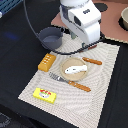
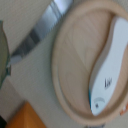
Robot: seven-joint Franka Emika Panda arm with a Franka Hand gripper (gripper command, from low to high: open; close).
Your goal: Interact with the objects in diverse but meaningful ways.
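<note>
Near the table's middle, on the striped mat, the flat white toy fish [image 1: 74,69] lies served across the round tan wooden plate [image 1: 66,63] beneath my wrist, and my gripper's fingers are part open

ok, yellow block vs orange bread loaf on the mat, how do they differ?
Colour: the yellow block is bright yellow with a red label on top; the orange bread loaf is plain orange with a row of pale marks.
Position: in the exterior view the block lies at the near edge of the striped mat; the loaf sits farther back, near the grey pot.
Shared: both are small, boxy, lying flat on the mat, untouched.
</note>
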